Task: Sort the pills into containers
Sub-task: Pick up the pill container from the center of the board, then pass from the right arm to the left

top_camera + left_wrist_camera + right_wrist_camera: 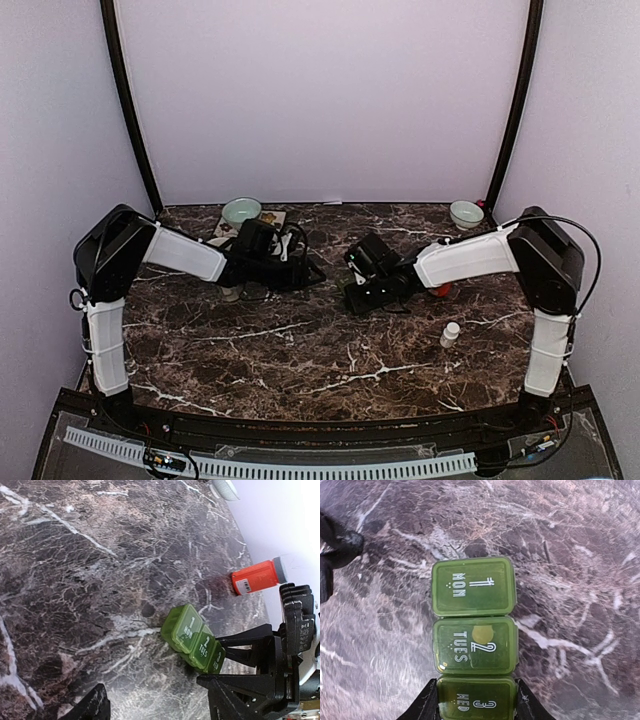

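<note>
**Right gripper straddles the WED end of the green pill organizer**

A translucent green pill organizer (474,630) lies flat on the dark marbled counter (300,350), a little right of center and toward the back, all 3 visible lids down. White print on the lids reads "1 MON", "2 TUES" and "3 WED". A pale round shape shows through the TUES lid, just beside the numeral 2.

The right gripper (476,701) sits over the WED compartment with 1 black finger at each long side of it, the jaws only as wide as the box. Whether the fingers (427,704) actually press the plastic cannot be told.

The left gripper (152,702) hangs low over bare marble just beside the MON end, its jaws spread wide with nothing between them.

To the right of the organizer, apart from it, an orange bottle (255,577) stands upright. It has a white cap and a white label with a barcode; the print is too small to read. A small white bottle (450,334) stands upright near the right arm, well apart from the organizer. 2 pale green bowls stand at the back edge, the left bowl (241,211) behind the left arm and the right bowl (466,214) in the far right corner.
</note>
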Motion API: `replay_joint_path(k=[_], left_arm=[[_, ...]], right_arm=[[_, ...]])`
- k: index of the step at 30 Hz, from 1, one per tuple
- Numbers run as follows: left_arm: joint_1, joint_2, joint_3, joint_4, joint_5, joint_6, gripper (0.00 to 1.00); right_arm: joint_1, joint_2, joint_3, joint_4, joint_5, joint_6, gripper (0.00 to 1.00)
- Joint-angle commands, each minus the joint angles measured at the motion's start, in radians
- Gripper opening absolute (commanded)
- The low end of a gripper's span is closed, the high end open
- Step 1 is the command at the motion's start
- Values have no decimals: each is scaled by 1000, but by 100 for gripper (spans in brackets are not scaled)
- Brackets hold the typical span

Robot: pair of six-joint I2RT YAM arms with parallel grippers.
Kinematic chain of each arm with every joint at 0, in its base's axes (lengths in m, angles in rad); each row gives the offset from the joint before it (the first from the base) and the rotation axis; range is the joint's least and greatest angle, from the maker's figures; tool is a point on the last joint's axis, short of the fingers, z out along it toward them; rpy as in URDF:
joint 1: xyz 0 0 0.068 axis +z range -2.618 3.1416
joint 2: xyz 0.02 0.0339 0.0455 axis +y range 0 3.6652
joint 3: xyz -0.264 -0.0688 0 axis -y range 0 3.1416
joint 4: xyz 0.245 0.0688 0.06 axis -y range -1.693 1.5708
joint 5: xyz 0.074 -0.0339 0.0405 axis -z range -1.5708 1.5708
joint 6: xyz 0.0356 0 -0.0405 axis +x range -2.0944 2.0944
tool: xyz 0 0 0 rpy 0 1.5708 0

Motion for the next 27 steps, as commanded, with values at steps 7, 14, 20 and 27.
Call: replay_joint_path(k=[7, 14, 20, 27], left_arm=[[42, -42, 12, 111, 236, -51, 71], [47, -41, 21, 120, 269, -68, 71], [49, -47, 22, 148, 291, -93, 71], [49, -42, 27, 144, 332, -97, 70]], right_arm=[[11, -162, -31, 48, -47, -155, 42], [14, -199, -71, 67, -100, -163, 42], [28, -207, -71, 67, -105, -172, 43], [46, -200, -53, 72, -109, -172, 43]])
